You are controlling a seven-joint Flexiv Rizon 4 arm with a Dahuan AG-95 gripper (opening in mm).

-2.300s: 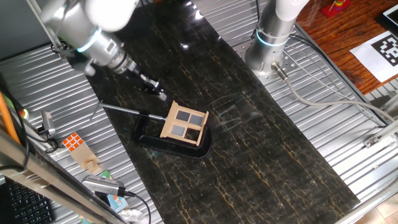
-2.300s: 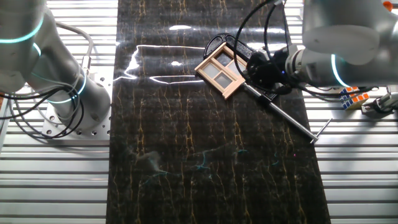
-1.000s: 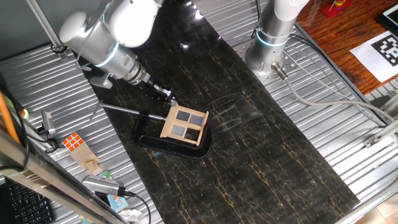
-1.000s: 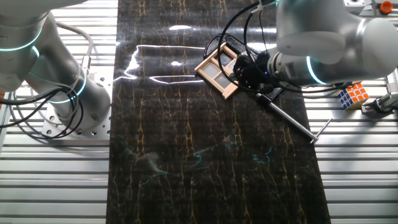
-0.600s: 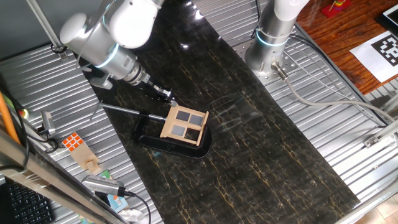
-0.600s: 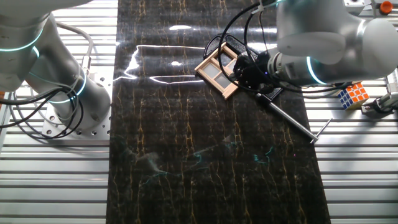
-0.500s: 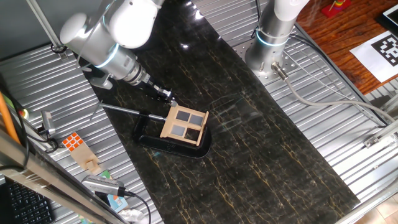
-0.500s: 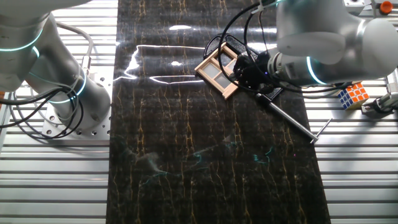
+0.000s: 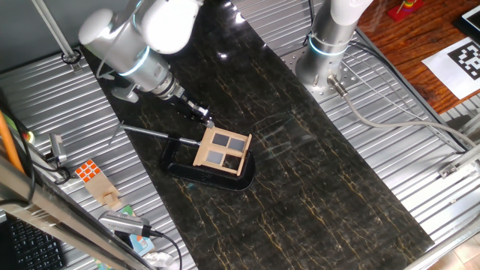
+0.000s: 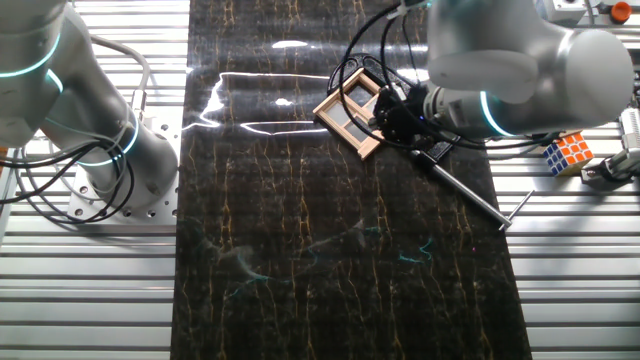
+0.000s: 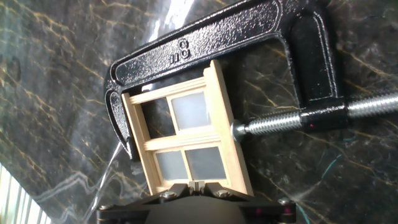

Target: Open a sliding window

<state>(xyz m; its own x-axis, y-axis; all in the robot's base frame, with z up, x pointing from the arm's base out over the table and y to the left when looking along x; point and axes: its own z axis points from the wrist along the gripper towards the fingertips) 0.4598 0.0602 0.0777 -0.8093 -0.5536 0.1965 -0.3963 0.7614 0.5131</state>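
Note:
The sliding window (image 9: pixel 223 150) is a small tan wooden frame with three greyish panes and one open gap. It lies on the dark marble strip, held in a black clamp (image 9: pixel 187 169) with a metal rod (image 9: pixel 150 133). My gripper (image 9: pixel 202 115) is shut, its tips at the window's upper left edge. In the other fixed view the gripper (image 10: pixel 385 116) is at the right edge of the window (image 10: pixel 351 112). In the hand view the closed fingertips (image 11: pixel 198 185) sit at the near edge of the window (image 11: pixel 186 134), with the clamp (image 11: pixel 205 43) arching round it.
The clamp's threaded screw (image 11: pixel 273 121) presses on the frame's right side. A Rubik's cube (image 9: pixel 88 171) and hand tools lie on the ribbed metal at the left. A second arm's base (image 9: pixel 328 41) stands at the back. A printed tag (image 9: pixel 469 56) lies far right.
My gripper came down to the window's edge from up and left, then stayed there. In the last half second the arm's upper body shifted slightly. The window has not visibly moved.

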